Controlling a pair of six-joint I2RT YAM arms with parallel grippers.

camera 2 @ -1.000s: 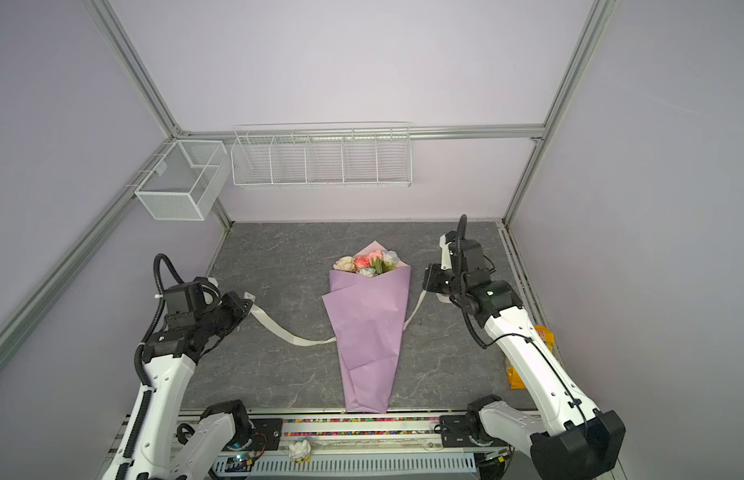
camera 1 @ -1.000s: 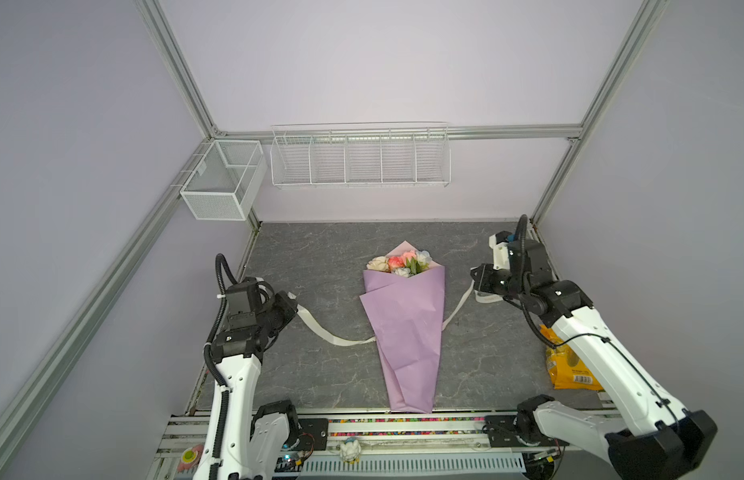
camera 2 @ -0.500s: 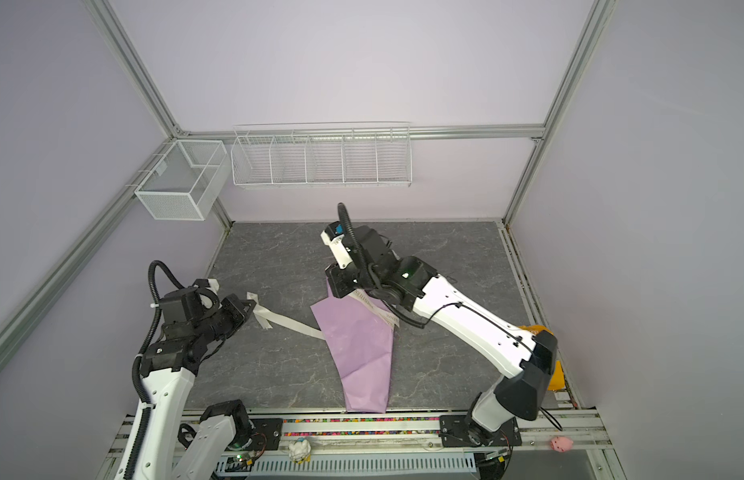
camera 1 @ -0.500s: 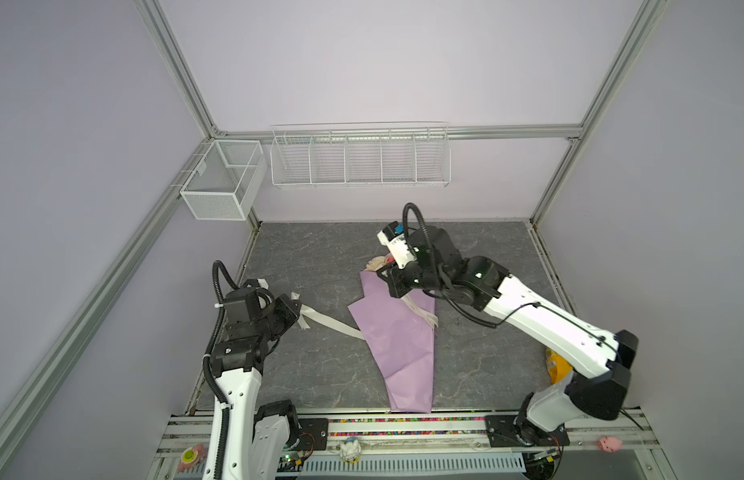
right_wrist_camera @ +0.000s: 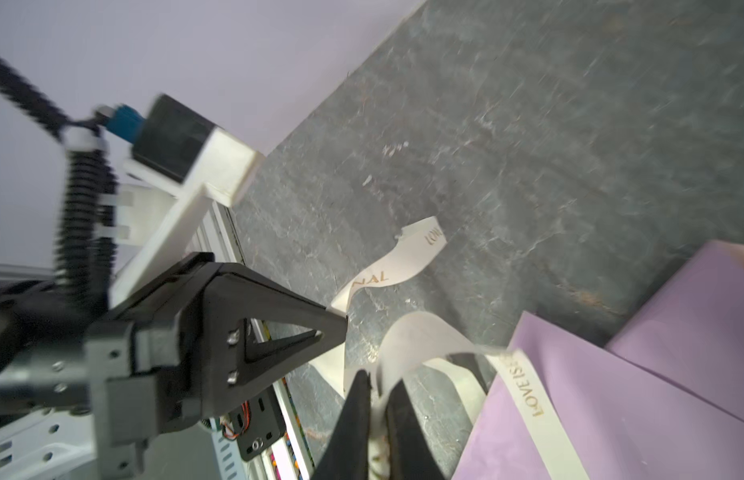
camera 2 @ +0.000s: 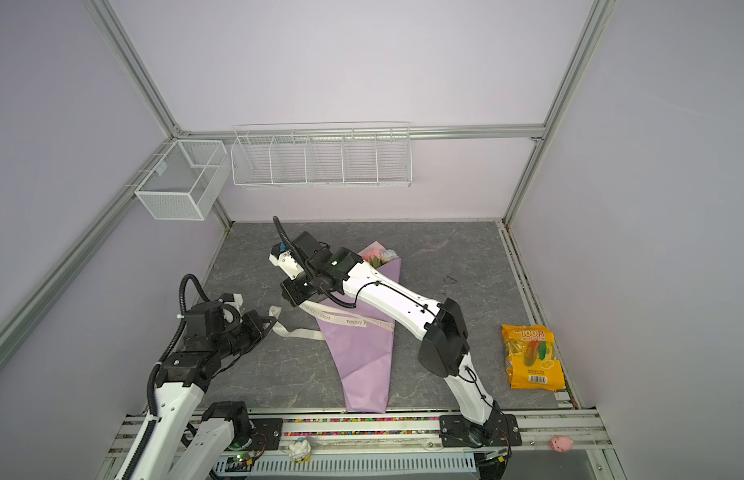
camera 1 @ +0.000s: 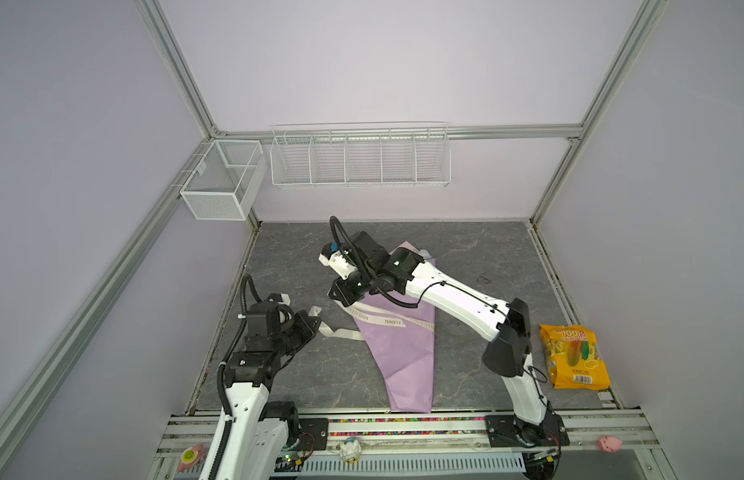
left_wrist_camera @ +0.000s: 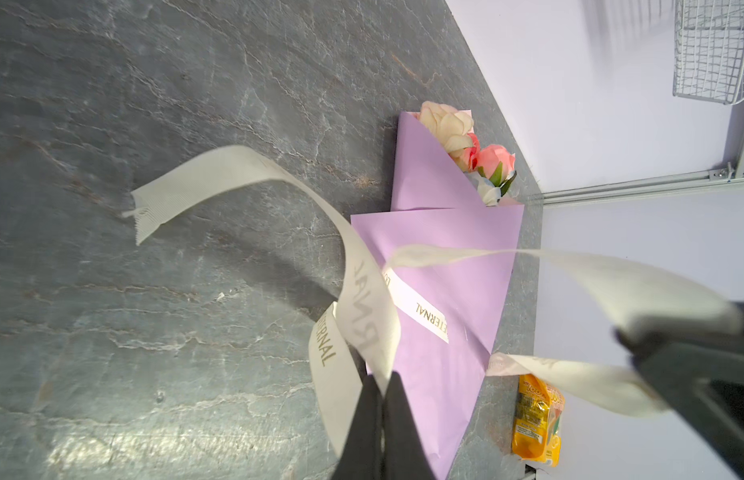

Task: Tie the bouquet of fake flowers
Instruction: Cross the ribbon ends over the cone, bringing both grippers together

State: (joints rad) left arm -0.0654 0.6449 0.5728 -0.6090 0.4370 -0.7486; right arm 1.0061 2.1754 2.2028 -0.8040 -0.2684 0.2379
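The bouquet of fake flowers (camera 1: 403, 357) (camera 2: 364, 365) lies mid-table in a lilac paper cone, point toward the front rail. Its pink and cream blooms (camera 2: 378, 254) (left_wrist_camera: 457, 133) show at the far end. A cream printed ribbon (camera 1: 387, 322) (camera 2: 345, 322) (left_wrist_camera: 420, 311) crosses the paper. My left gripper (camera 1: 317, 325) (camera 2: 272, 322) (left_wrist_camera: 383, 380) (right_wrist_camera: 341, 323), left of the cone, is shut on one ribbon end. My right gripper (camera 1: 340, 297) (camera 2: 293, 298) (right_wrist_camera: 378, 380) has reached across the cone's left edge. Its jaws stand narrowly apart, and the ribbon (right_wrist_camera: 407, 332) fills the gap between them.
An orange snack bag (camera 1: 574, 357) (camera 2: 532, 357) (left_wrist_camera: 536, 419) lies at the table's right edge. A wire rack (camera 1: 360, 156) hangs on the back wall and a mesh box (camera 1: 220, 183) on the left wall. The front rail (camera 1: 403, 419) borders the table. The right arm spans the cone's upper half.
My right arm has swung from the right side across the bouquet to its left, laying the ribbon over the paper. The cone has tilted slightly. The left gripper has held its ribbon end nearly in place.
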